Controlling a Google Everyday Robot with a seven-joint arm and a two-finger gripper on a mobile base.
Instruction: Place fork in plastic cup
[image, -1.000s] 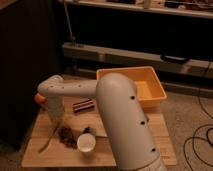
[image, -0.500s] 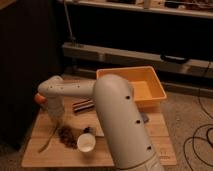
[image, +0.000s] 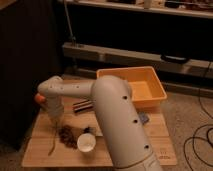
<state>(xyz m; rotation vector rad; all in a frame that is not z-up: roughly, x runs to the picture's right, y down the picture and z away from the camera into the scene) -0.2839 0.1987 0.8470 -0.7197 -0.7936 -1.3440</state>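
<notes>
The fork (image: 52, 145) is a thin tan stick lying near the front left of the wooden table (image: 40, 150). My gripper (image: 56, 124) hangs from the white arm (image: 115, 115) at the left of the table, just above the fork's far end. I cannot tell whether it touches the fork. A dark-headed tool with a pale handle lies just behind the white cup (image: 86, 142).
A brown clump (image: 67, 136) lies between the fork and the white cup. A dark striped object (image: 82, 106) lies further back. An orange bin (image: 135, 87) stands at the back right. A small bluish item (image: 143, 118) lies right of the arm. Dark shelving stands behind.
The arm's big link has shifted slightly to the left. The gripper stays at about the same spot above the fork. The fork has swung, its near end moving right; the other things on the table have not moved.
</notes>
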